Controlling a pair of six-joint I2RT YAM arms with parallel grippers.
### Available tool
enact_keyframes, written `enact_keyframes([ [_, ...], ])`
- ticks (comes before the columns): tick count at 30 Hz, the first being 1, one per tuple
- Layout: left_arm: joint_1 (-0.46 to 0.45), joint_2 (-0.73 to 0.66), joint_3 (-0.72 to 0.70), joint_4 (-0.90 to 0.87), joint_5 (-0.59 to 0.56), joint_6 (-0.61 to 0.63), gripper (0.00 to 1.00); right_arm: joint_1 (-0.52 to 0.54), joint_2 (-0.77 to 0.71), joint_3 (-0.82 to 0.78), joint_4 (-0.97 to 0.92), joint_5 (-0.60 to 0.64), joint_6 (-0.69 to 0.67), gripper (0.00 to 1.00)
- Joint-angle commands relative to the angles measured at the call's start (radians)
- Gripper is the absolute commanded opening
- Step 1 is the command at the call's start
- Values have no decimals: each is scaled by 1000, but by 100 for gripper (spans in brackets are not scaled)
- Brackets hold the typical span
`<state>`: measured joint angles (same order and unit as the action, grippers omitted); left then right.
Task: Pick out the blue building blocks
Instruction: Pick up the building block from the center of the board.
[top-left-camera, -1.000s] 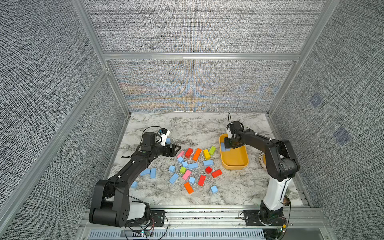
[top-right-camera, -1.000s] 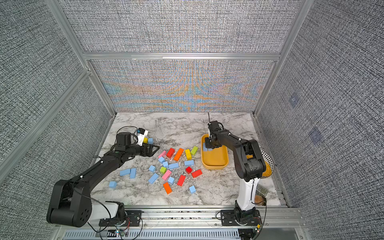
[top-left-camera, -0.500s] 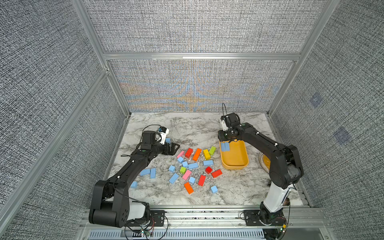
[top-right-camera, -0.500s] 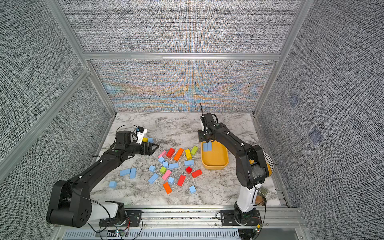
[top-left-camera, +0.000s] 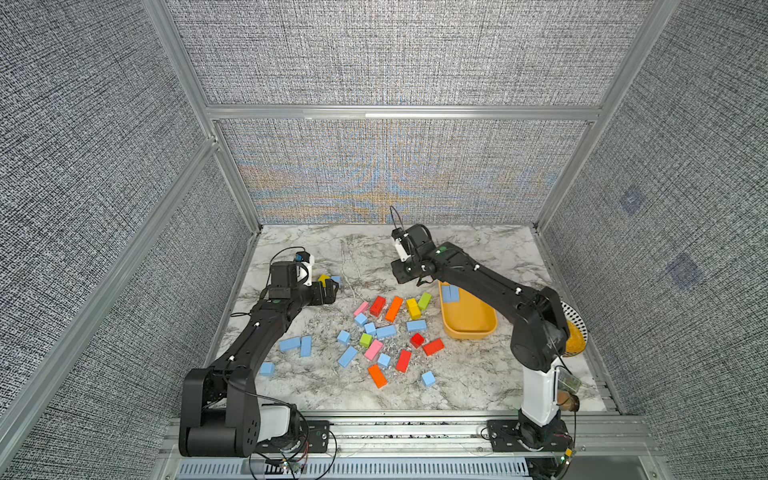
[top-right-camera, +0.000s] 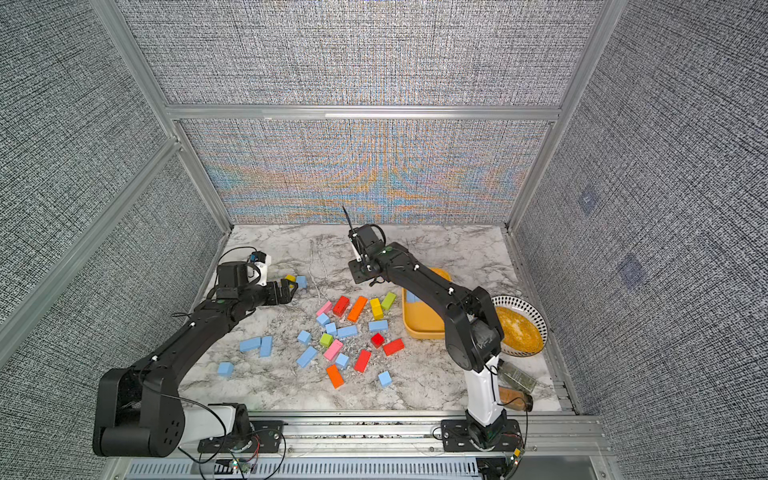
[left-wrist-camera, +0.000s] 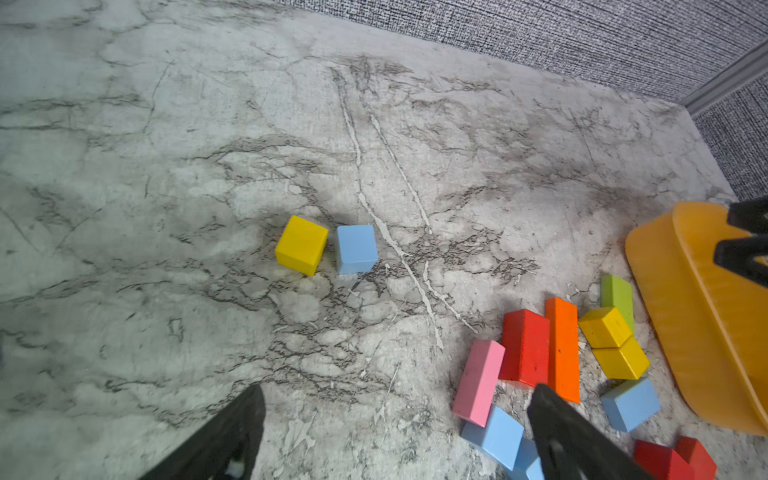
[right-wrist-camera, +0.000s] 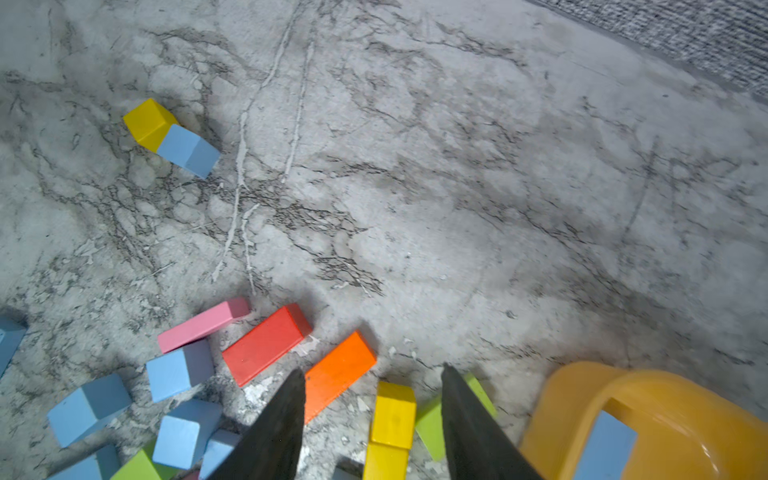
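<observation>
L arm: stretched low along the table's left edge, wrist level. My left gripper is spread fully, empty, and aimed at a blue cube just beside a yellow cube. R arm: elbow bent, forearm crossing over the far end of the tray. My right gripper is tilted down, jaws part-spread, empty. Blue building blocks: most scattered mid-table, two in tray.

Blue building blocks: matte sky-blue, cubes and oblong bricks. 12 lie flat on the marble counter, mostly scattered among other colours. Of these, 1 blue cube sits apart, just beside a yellow cube. 2 blue bricks lie side by side in the yellow tray.
</observation>
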<state>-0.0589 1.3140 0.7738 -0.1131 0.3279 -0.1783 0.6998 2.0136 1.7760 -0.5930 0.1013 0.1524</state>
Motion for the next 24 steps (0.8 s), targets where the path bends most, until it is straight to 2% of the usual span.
enact_keyframes([
  [1, 11, -11, -11, 30, -11, -14, 100, 31, 65, 51, 15, -19, -7, 55],
  [14, 13, -8, -42, 78, 19, -2, 100, 65, 221, 118, 79, -139, 26, 58],
  [24, 34, -14, -30, 58, -74, -27, 100, 92, 304, 189, 33, -127, 15, 61],
])
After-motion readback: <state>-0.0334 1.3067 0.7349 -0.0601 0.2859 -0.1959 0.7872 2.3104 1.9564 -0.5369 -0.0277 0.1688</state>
